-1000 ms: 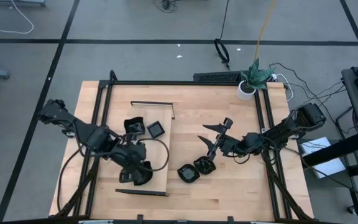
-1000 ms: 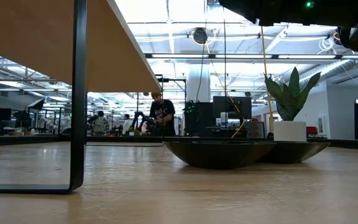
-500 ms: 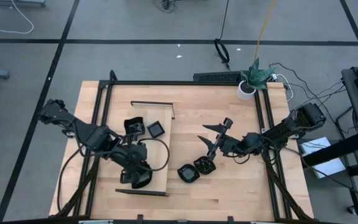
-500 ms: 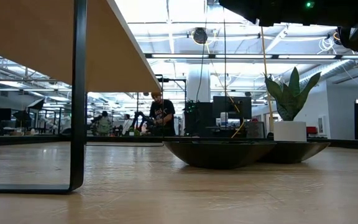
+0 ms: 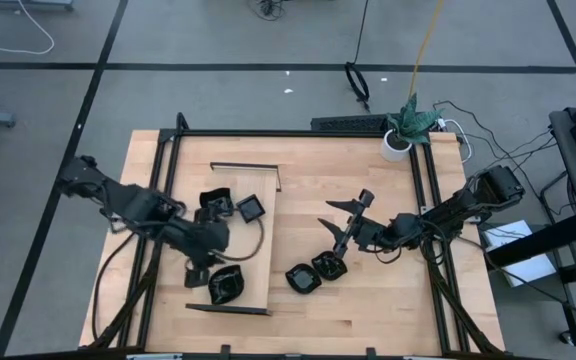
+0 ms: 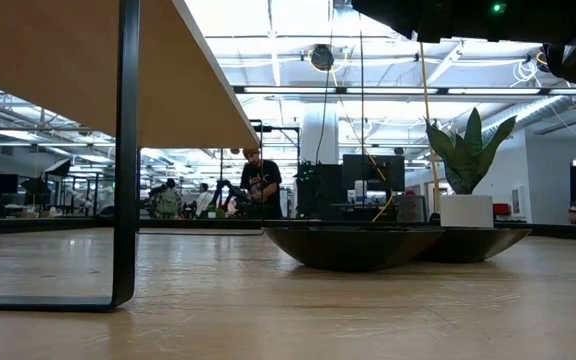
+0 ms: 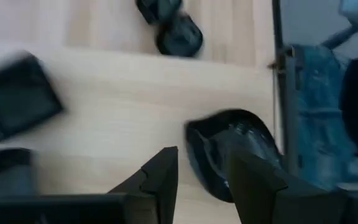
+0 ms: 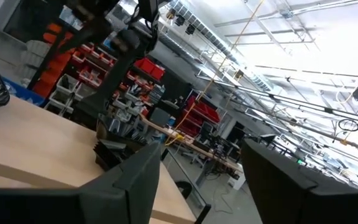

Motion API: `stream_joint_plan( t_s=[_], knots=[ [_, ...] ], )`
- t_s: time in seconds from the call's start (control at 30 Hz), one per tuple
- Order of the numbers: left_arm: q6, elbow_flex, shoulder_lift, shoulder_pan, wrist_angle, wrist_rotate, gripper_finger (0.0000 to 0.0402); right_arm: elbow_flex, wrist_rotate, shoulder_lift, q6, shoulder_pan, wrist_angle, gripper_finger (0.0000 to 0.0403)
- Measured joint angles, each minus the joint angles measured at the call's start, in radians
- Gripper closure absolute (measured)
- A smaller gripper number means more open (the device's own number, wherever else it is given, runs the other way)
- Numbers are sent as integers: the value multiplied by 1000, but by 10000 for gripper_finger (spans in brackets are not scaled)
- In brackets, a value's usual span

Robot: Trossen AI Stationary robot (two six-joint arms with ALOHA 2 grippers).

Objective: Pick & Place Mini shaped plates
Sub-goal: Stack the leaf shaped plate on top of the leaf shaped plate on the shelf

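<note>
Several small glossy black dishes show. On the raised pale board (image 5: pixel 238 180) lie a lobed dish (image 5: pixel 225 286) near its near edge, a square one (image 5: pixel 252 208) and another (image 5: pixel 215 204) toward its far end. Two more (image 5: pixel 300 278) (image 5: pixel 328 266) rest on the table; the low view shows them side by side (image 6: pixel 353 246) (image 6: pixel 468 243). My left gripper (image 5: pixel 200 268) hangs open over the board, just left of the lobed dish (image 7: pixel 235 155); its fingers (image 7: pixel 160 174) stand clear of it. My right gripper (image 5: pixel 346 222) is open, raised over the table's middle.
The board stands on a thin black frame with a leg (image 6: pixel 123 150). A potted plant (image 5: pixel 400 135) sits at the table's far right corner. Black rails (image 5: pixel 428 200) run along the table's sides. A cable loop (image 5: pixel 260 245) lies over the board. People show in the room beyond.
My left gripper has drawn back from over the lobed dish, toward the table's left and far side. The dish stays on the board near its near edge, now uncovered. My right arm has kept still.
</note>
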Motion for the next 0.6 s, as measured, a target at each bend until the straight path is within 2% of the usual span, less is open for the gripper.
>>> stream_joint_plan(
  t_s=[0.13,0.23,0.3,0.47,0.6],
  knots=[
    [38,-29,-68,-41,16,-213,268,0,0,0,0,0,-12,192],
    [36,-85,-135,-58,56,-313,268,0,2,0,1,0,-17,192],
    [68,-156,-194,-65,147,-343,268,0,2,0,4,0,-17,192],
    [280,-448,-366,-72,546,-337,268,0,2,0,52,-3,-18,192],
    [377,-659,-503,-47,692,-336,268,4,7,0,110,-3,-67,192]
  ],
)
